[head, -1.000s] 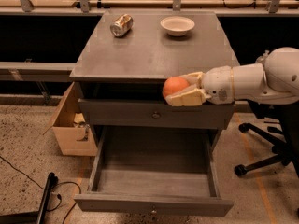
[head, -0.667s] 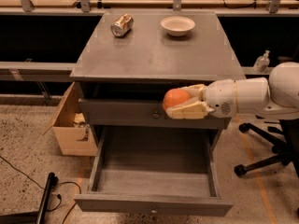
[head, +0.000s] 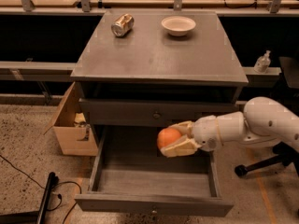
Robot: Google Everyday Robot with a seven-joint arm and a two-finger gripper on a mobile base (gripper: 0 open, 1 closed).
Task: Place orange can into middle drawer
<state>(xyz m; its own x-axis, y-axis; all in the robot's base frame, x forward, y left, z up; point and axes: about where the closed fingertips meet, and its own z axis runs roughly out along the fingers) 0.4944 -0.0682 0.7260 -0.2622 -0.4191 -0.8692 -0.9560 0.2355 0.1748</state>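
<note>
The orange can (head: 167, 137) is a smooth round orange ball held between the cream fingers of my gripper (head: 176, 137), which is shut on it. The white arm reaches in from the right. The ball hangs above the inside of the open middle drawer (head: 154, 183), the lowest drawer of the grey cabinet, just below the closed upper drawer front with a round knob (head: 157, 115). The drawer's floor shows no objects.
On the cabinet top (head: 159, 55) lie a silvery drinks can (head: 122, 25) on its side and a white bowl (head: 178, 25). A cardboard box (head: 71, 125) stands left of the cabinet. A cable and black object (head: 46, 192) lie on the floor. A chair base (head: 261, 164) is at right.
My gripper has come down with the orange ball, from level with the upper drawer front to over the open lower drawer. The arm has lowered with it.
</note>
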